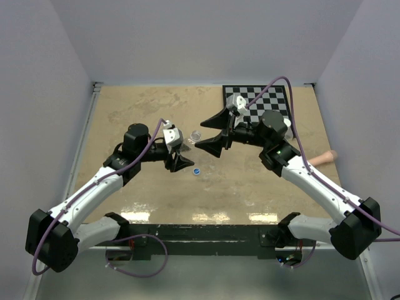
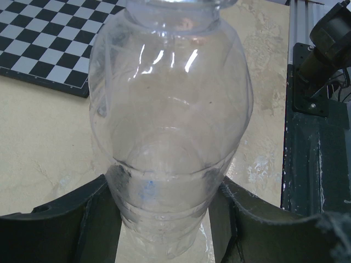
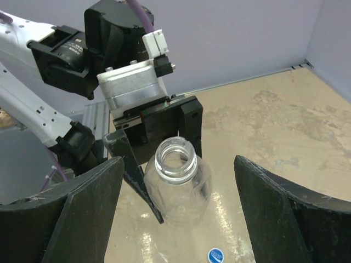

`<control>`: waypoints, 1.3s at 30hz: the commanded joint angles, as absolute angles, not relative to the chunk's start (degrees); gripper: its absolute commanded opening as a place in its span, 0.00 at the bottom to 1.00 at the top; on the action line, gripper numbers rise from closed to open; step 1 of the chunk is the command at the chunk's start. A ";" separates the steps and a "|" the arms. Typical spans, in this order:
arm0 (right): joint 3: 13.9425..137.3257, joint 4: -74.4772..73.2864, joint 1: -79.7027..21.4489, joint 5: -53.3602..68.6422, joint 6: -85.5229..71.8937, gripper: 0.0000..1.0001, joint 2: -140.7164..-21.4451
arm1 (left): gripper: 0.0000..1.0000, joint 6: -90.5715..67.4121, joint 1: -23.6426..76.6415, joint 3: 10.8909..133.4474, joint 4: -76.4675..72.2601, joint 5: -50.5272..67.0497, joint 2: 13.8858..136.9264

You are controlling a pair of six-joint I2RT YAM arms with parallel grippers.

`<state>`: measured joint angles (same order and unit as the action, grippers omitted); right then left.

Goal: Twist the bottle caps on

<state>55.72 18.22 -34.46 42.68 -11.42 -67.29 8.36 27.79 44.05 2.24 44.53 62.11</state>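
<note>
My left gripper is shut on the short plain clear bottle, gripping its lower body between both fingers. The bottle's mouth is open, with no cap on it. My right gripper is open and empty, its two fingers wide apart on either side of the bottle, above and short of it. In the top view it sits just right of the bottle's mouth. The blue cap lies flat on the table in front of the bottle, and also shows in the right wrist view. The taller bottle and the white cap are out of view.
A black-and-white checkerboard lies at the back right of the table. A pinkish stick lies at the right edge. The dark metal rail runs along the table's near edge. Grey walls enclose the table.
</note>
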 commanded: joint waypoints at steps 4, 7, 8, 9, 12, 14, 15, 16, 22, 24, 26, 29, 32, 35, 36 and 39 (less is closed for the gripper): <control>59.15 25.48 -35.95 41.40 -14.85 0.81 -69.69 | 0.33 8.61 28.04 43.24 -2.20 47.46 60.21; 58.71 27.15 -36.21 41.84 -16.08 0.78 -70.75 | 0.32 8.35 28.04 42.80 -3.08 47.90 59.77; 58.62 27.51 -36.30 41.75 -16.34 0.77 -70.93 | 0.32 8.26 28.04 42.80 -3.16 47.90 59.68; 58.62 27.51 -36.30 41.75 -16.43 0.76 -71.10 | 0.32 8.17 27.95 42.72 -3.25 47.90 59.68; 58.36 28.12 -36.56 41.92 -16.70 0.70 -71.72 | 0.32 8.09 27.95 42.71 -3.43 48.51 59.50; 58.27 28.82 -36.65 42.45 -17.14 0.61 -71.89 | 0.32 8.35 28.04 42.54 -3.60 48.78 59.33; 58.18 29.09 -36.65 42.54 -17.40 0.55 -71.81 | 0.32 8.18 27.95 42.45 -3.78 48.78 59.33; 58.10 29.61 -36.65 42.54 -17.66 0.47 -71.81 | 0.32 8.17 28.04 42.19 -4.04 48.78 59.15; 55.82 33.74 -36.65 42.72 -21.44 0.06 -70.14 | 0.62 6.33 28.04 40.17 -9.21 49.66 57.75; 54.50 36.28 -36.65 42.37 -23.02 0.01 -69.18 | 0.75 5.02 28.04 39.12 -11.85 50.36 56.87; 53.27 38.49 -36.65 42.10 -24.78 0.00 -68.12 | 0.80 3.26 27.95 37.80 -15.28 50.62 56.16; 52.39 40.42 -36.65 41.57 -26.63 0.00 -66.89 | 0.82 0.54 28.04 35.43 -20.99 50.80 55.29; 52.47 40.61 -36.65 41.92 -26.89 0.00 -66.27 | 0.81 -3.51 28.04 33.75 -26.26 50.45 54.93; 52.30 41.57 -36.65 42.71 -27.51 0.00 -66.27 | 0.81 -5.88 28.04 32.44 -29.96 49.84 54.49; 52.12 41.92 -36.65 42.98 -27.77 0.00 -66.27 | 0.81 -6.76 27.95 32.00 -31.19 49.66 54.32; 51.94 41.92 -36.65 43.68 -27.77 0.00 -66.44 | 0.80 -9.13 27.95 30.50 -35.67 49.66 53.62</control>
